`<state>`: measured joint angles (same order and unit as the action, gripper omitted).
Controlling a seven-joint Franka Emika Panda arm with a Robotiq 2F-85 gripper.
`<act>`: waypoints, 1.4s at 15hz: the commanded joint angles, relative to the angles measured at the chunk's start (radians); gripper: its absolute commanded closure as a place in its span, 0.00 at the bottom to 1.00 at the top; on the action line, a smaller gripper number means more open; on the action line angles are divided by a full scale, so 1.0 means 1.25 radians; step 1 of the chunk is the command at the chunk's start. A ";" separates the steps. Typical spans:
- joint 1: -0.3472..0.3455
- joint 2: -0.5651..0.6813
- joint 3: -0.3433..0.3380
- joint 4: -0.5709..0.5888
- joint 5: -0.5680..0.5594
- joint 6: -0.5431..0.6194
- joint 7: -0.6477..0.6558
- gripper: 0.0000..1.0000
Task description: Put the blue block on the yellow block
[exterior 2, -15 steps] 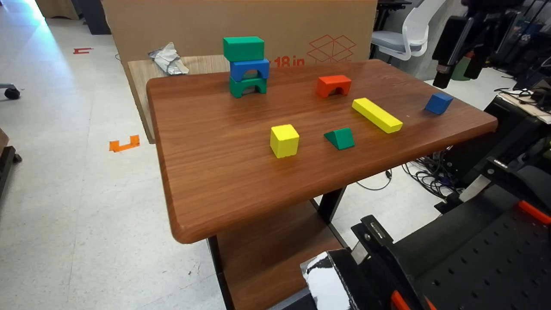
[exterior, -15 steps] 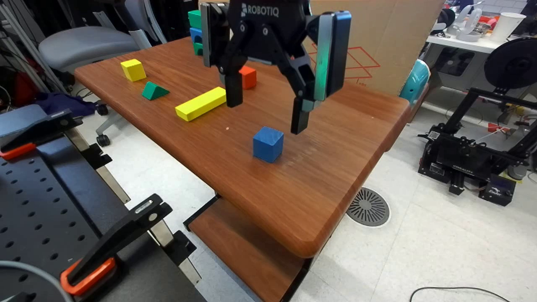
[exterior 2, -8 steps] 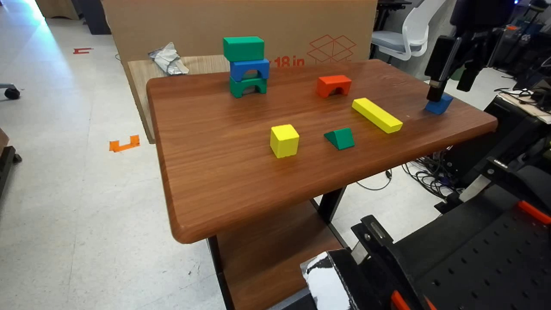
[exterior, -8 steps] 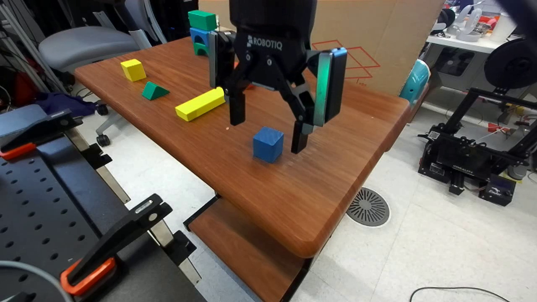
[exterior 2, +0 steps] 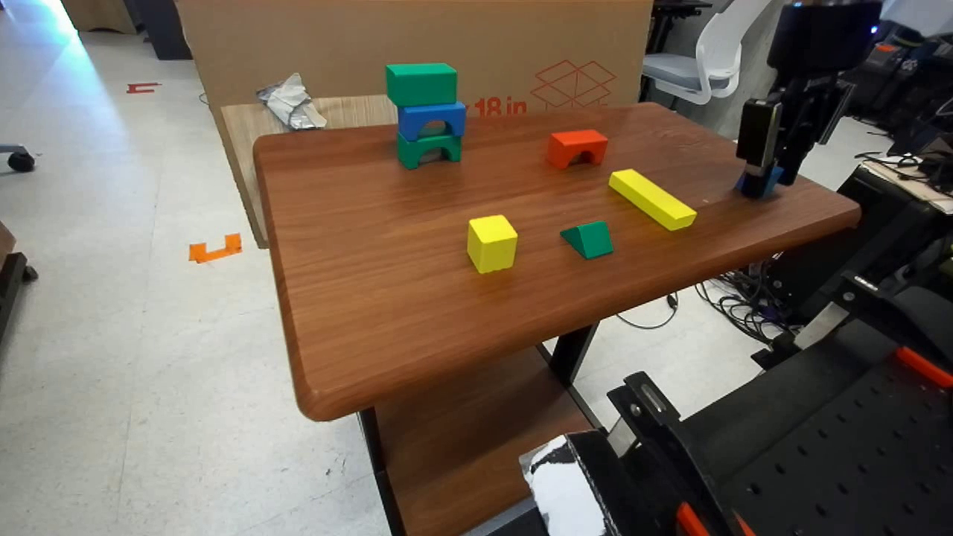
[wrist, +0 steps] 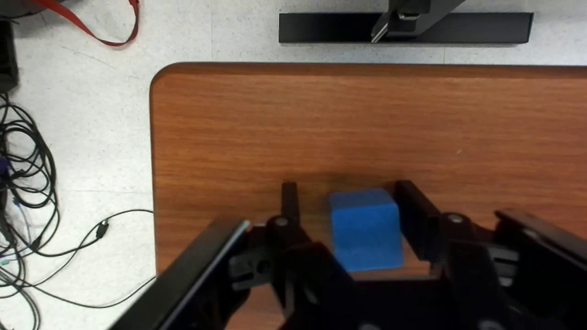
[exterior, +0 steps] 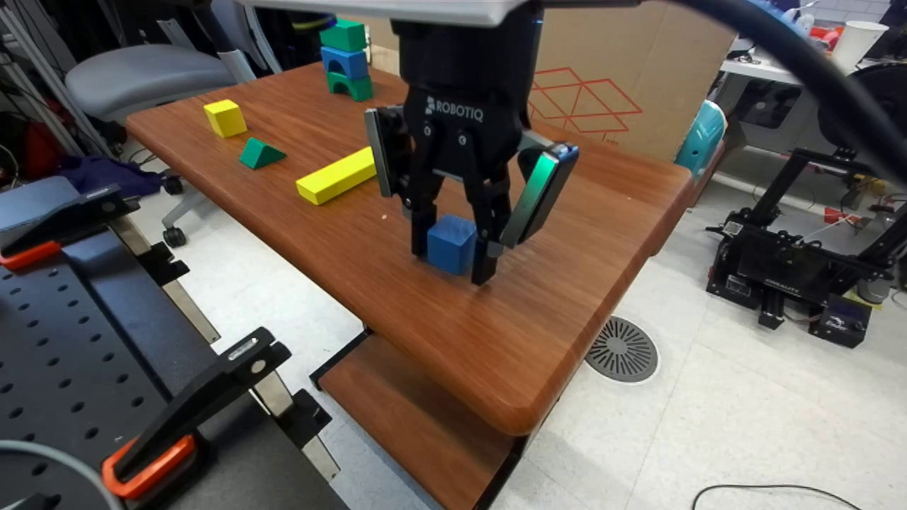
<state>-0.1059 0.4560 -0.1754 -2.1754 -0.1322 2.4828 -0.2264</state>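
The blue block (exterior: 451,244), a small cube, rests on the table between the fingers of my gripper (exterior: 452,268). From above, in the wrist view, the blue block (wrist: 367,238) sits close against the right-hand finger, while a strip of wood shows between it and the left-hand finger. The jaws stand partly closed around it, low at the tabletop. In an exterior view the gripper (exterior 2: 772,184) hides most of the blue block. The yellow block (exterior 2: 652,199), a long flat bar, lies a short way off; in an exterior view the gripper covers one end of the yellow block (exterior: 336,177).
On the table (exterior 2: 387,298) also stand a small yellow cube (exterior 2: 492,244), a green triangular piece (exterior 2: 590,240), a red arch (exterior 2: 578,148) and a green-blue-green stack (exterior 2: 432,119). A large cardboard box (exterior 2: 327,45) rises along the far edge.
My gripper has come down onto the blue block, and its fingers, wide apart before, have drawn closer together on either side of it. The blocks have stayed where they were.
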 commanded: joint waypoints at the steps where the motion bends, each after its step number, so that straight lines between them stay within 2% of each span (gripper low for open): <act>1: -0.014 -0.018 0.014 -0.003 -0.019 -0.011 0.007 0.73; 3: -0.008 -0.031 0.019 -0.012 -0.015 -0.011 0.014 0.88; 4: -0.005 -0.035 0.022 -0.015 -0.014 -0.011 0.019 0.92; 7: 0.003 -0.054 0.043 -0.012 0.013 -0.034 0.045 0.92; 15: 0.029 -0.100 0.107 0.044 0.118 -0.177 0.164 0.92; 21: 0.055 -0.071 0.116 0.086 0.136 -0.185 0.226 0.92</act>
<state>-0.0529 0.3442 -0.0350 -2.1066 0.0266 2.2761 0.0191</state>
